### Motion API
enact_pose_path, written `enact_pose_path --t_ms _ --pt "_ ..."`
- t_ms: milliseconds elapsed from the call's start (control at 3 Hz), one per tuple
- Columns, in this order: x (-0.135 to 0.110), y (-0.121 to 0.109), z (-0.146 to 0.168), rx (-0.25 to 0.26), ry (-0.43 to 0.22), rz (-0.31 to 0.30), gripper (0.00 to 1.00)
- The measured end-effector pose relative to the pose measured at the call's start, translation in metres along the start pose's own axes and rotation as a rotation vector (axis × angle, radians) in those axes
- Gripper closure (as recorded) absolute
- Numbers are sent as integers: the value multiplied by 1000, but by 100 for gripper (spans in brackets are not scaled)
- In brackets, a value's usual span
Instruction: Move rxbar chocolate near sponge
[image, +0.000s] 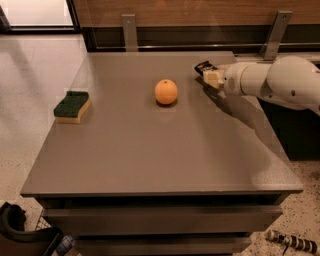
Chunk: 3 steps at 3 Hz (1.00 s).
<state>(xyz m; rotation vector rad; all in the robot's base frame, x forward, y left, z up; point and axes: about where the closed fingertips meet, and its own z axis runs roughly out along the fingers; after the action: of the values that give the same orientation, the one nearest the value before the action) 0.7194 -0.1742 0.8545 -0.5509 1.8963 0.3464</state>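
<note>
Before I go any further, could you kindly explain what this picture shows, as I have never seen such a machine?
This is a single camera view, looking down from the front onto a grey table; where the camera is mounted is not known. The white arm reaching in from the right of the picture belongs to a wheeled robot with one arm. At its tip is the claw, low over the far right part of the table. Right at the claw is a small black bar, the rxbar chocolate; it is gripped, not only touched. An orange sits near the middle of the table, and a green-topped sponge lies near the left edge, far from the bar.
</note>
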Motion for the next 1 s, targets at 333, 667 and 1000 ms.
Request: enact_pose_path --t_ms 333,667,1000 --pt "-75 -3 -26 44 -43 -108 100" --pt "-119 4 -47 52 -74 -172 100" --pt "-145 36 -72 24 -87 -217 100"
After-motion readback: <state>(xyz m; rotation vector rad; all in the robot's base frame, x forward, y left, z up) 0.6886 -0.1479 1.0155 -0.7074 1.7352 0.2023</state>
